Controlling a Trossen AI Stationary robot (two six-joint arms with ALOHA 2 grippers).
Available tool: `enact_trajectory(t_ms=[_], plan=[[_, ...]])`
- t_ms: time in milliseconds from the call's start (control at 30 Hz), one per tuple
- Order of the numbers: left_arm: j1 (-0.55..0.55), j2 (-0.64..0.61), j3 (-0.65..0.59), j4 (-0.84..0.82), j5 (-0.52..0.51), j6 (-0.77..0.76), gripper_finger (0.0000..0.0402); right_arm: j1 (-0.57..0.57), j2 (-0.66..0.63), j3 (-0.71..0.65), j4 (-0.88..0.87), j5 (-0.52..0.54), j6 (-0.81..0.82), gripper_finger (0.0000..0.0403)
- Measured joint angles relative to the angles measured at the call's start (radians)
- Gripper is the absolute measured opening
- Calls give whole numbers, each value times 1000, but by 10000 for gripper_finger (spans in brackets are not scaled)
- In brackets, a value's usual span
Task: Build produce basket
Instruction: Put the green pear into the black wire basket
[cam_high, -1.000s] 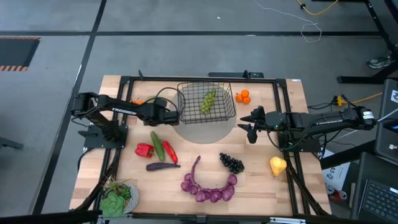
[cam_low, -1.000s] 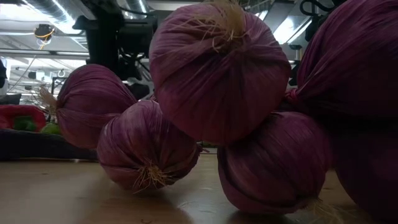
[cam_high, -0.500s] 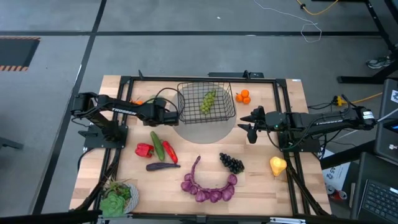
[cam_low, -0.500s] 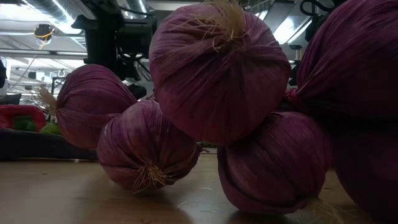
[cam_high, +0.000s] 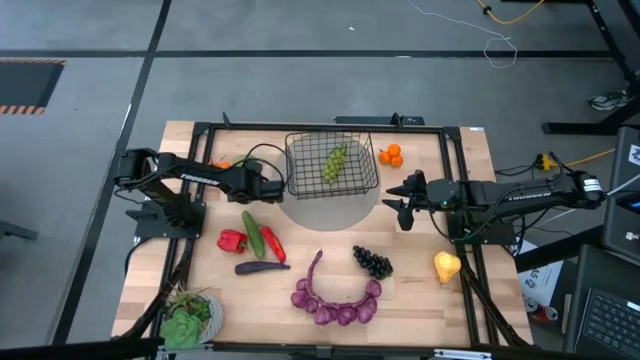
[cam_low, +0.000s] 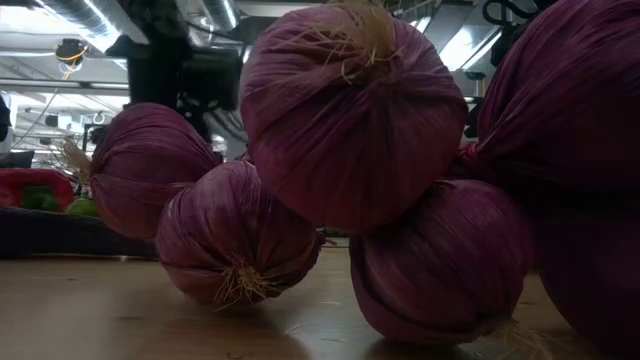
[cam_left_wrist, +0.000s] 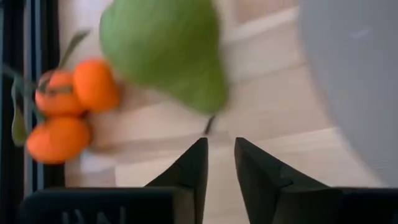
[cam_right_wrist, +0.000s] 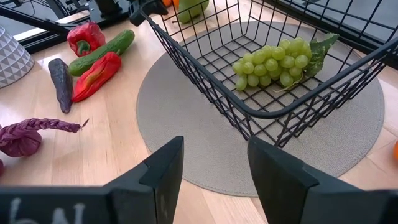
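Loading in hand: left gripper, fingers narrowly parted and empty, faces the smooth green toy pear; next it must close on it for the black wire-mesh basket.

A robotics lab: framed wooden table, grey floor with trailing cables

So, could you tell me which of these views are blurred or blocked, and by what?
Left wrist view: the green pear and the oranges are smeared and soft, only the left gripper is crisp. Low view: the purple onion string fills the frame, dim and backlit by ceiling lights. High view and right wrist view: evenly lit and sharp, with the basket and green grapes clear.
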Motion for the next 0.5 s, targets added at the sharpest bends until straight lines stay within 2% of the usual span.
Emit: enact_trajectory(t_ms=[233,500], plan=[[13,0,-79,-3,74,-121,123,0,0,0,0,0,3,181],[-7,0,-71,-5,17,-71,128,0,0,0,0,0,8,181]])
